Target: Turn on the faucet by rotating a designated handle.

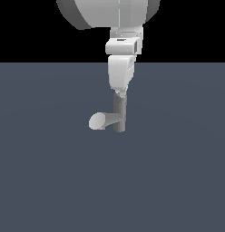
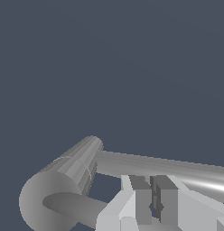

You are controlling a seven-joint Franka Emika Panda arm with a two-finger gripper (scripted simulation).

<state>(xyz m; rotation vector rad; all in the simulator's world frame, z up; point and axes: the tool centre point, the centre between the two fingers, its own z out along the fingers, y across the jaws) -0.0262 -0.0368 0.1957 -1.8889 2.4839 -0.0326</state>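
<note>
The arm [image 1: 115,13] is all chunky white-to-light-grey blocks, a fat rounded link narrowing into a boxy wrist with a small dark slot, and the hand [image 2: 152,203] ends in two squared-off grey fingers [image 2: 142,203].

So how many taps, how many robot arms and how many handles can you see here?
Faucet: 1
Handle: 1
Robot arm: 1, with 1 end effector
Total: 3
</note>
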